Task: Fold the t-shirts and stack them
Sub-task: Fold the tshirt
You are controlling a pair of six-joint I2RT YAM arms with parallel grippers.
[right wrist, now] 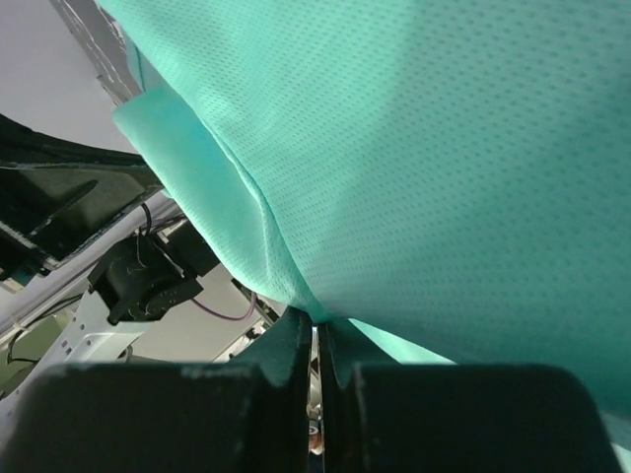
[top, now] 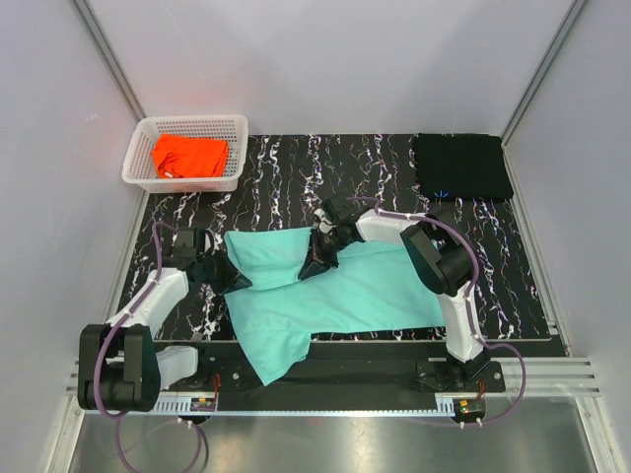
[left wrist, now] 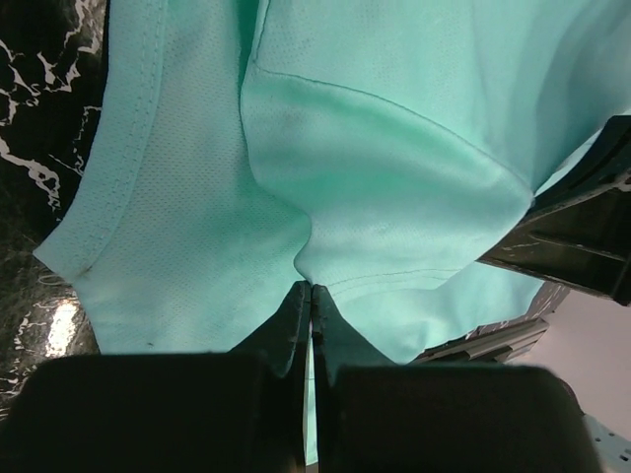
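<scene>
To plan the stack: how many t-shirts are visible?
3. The mint shirt is mid-table, the orange shirt in the basket at far left, the black shirt at the far right corner. More may hide under the orange one.

Left arm [top: 148, 301]: base at near-left, forearm angled up and to the right, wrist bent so the left pincer [top: 229, 277] points right, low over the surface. Its jaws are pressed together in the wrist view [left wrist: 312, 292], pinching a fold of the mint shirt [left wrist: 394, 168]. Right arm [top: 449, 266]: base at near-right, upper link rising to the elbow, forearm reaching left. The right pincer [top: 317, 262] tips down-left, jaws likewise closed on mint cloth [right wrist: 317, 321]. The pincers are apart, left one lower in the top view.
</scene>
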